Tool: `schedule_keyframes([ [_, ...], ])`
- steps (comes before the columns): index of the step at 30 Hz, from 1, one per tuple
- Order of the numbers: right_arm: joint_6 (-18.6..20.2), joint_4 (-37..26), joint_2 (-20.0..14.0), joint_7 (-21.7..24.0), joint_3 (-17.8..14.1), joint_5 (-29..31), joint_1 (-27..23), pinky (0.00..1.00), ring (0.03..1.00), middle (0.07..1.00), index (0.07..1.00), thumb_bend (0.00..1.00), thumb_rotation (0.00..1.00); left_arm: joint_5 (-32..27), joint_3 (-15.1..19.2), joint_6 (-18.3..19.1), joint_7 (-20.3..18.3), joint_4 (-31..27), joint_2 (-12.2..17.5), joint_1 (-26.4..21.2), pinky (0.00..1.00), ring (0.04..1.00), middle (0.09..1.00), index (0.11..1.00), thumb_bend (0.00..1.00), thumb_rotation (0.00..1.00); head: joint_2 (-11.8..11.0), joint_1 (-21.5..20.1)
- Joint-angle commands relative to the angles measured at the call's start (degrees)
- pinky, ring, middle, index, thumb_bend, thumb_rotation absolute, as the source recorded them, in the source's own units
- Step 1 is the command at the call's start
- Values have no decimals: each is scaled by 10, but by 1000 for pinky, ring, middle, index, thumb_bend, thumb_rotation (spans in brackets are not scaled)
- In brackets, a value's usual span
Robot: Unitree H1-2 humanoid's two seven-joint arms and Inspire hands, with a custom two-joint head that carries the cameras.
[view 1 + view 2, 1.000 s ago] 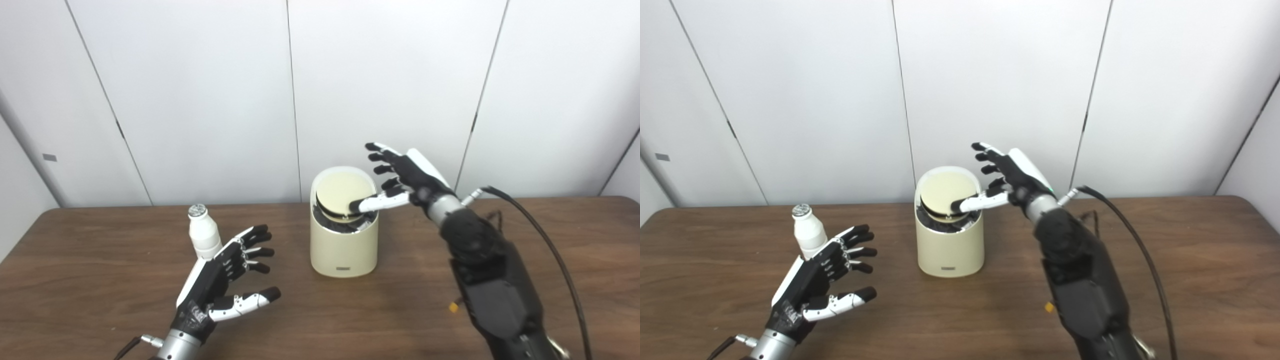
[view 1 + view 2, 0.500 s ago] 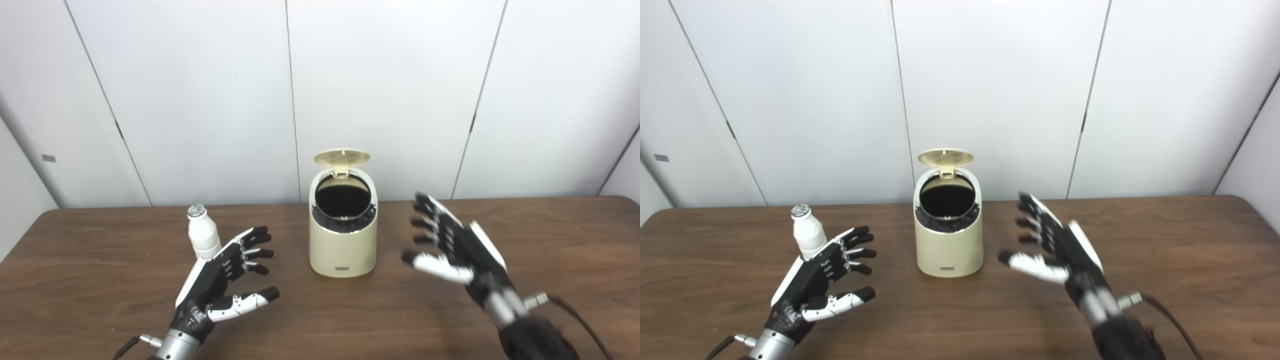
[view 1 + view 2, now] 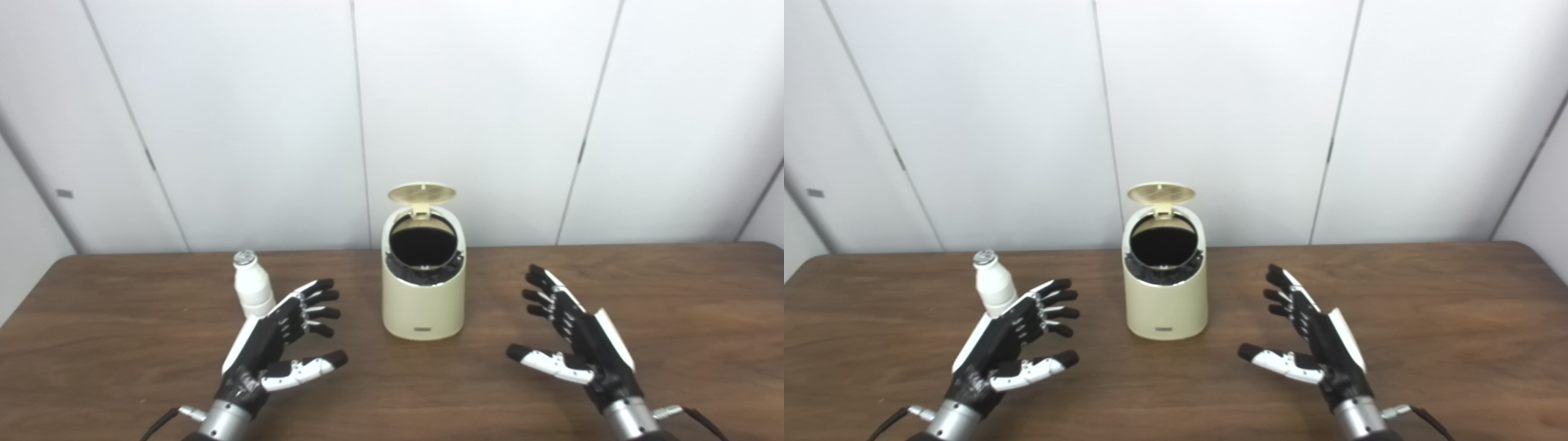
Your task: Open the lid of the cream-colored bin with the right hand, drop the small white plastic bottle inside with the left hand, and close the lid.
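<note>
The cream-colored bin [image 3: 422,306] stands at the middle of the brown table [image 3: 122,367]. Its round lid [image 3: 421,193] is flipped up at the back, and the dark opening [image 3: 422,244] shows. The small white plastic bottle [image 3: 251,291] with a silver cap stands upright left of the bin. My left hand [image 3: 275,343] is open and empty, just right of and in front of the bottle, not touching it. My right hand [image 3: 572,343] is open and empty, low over the table right of the bin.
White wall panels stand behind the table's far edge. The table's right part [image 3: 1458,318] is bare wood. A cable runs from my right wrist [image 3: 674,413] at the bottom right.
My right hand pressed the lid, the lid sprang up, and the hand drew back down and to the right, settling low over the table. My left hand and the bottle stayed put.
</note>
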Motion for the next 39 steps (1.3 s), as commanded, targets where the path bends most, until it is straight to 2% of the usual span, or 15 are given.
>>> schedule_keyframes([
  [1,-41,-1,-10,-8,-6,17,-23,829,870,928,938,802,355,7,-2,-22,8,-12,-5,-17,615,726,812,863,762,157,0,11],
  [5,-68,22,-25,-7,-7,21,-28,857,873,932,941,769,323,16,-7,-22,14,-10,-14,-20,590,720,816,852,765,154,-7,47],
  [10,-70,25,-32,-2,-5,43,-27,881,895,952,956,726,265,19,-8,-12,17,-20,-24,-20,590,721,821,841,763,138,-17,87],
  [16,-23,-19,-29,-2,-2,49,-19,904,901,954,963,687,225,33,6,5,30,-71,-9,0,609,710,799,814,732,123,-25,113],
  [19,-4,-41,-29,-4,2,45,-17,869,887,944,957,671,213,47,21,24,38,-106,7,15,572,690,786,808,699,67,-26,117],
  [23,20,-64,-27,-5,4,46,-17,842,884,943,958,662,195,75,44,56,52,-144,26,34,553,686,785,806,701,45,-27,122],
  [27,41,-84,-25,-5,5,47,-17,841,892,949,961,638,158,118,67,84,87,-175,22,48,520,644,732,761,715,39,-28,124],
  [32,69,-108,-17,-11,9,40,-19,831,891,952,967,609,98,199,94,75,179,-199,-30,60,494,579,649,702,724,6,-29,125],
  [34,77,-115,-14,-12,10,38,-19,831,891,951,965,603,74,228,100,69,210,-198,-46,61,488,576,651,692,727,11,-30,125],
  [37,93,-129,-11,-13,11,37,-20,851,903,961,971,574,27,255,108,56,249,-186,-63,58,501,622,699,719,711,33,-31,124],
  [39,100,-138,-8,-15,12,32,-20,851,900,960,975,561,6,261,112,49,265,-175,-65,54,543,673,742,751,700,45,-31,123],
])
